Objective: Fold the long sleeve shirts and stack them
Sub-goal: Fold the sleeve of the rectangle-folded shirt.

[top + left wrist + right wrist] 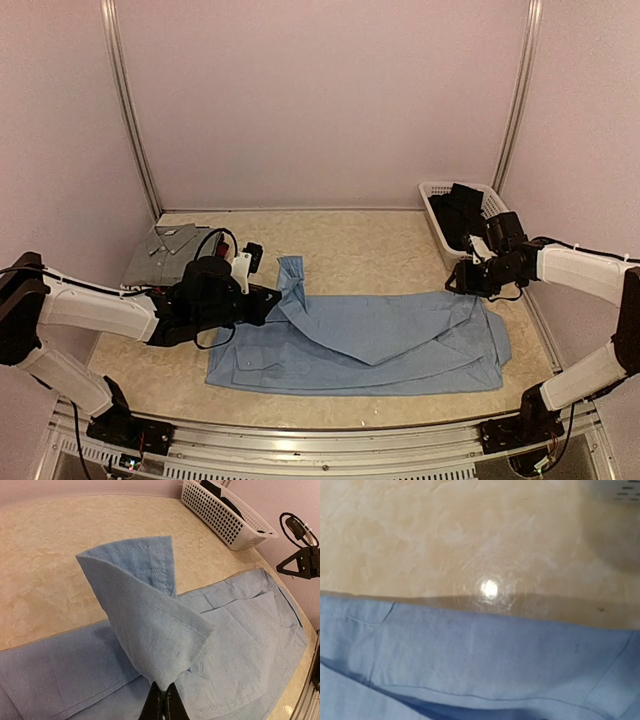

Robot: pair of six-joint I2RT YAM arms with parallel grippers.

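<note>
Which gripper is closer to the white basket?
Right. The right gripper sits just in front of the white basket, by the far edge of the blue shirt; the left gripper pinches that shirt's sleeve, far to the left.

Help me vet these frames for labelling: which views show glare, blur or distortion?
Right wrist view: a bright glare spot on the table, and the blue shirt looks soft. Left wrist view: sharp, but the wide lens bows the table edge. Top view: even light, no hot spots.
</note>
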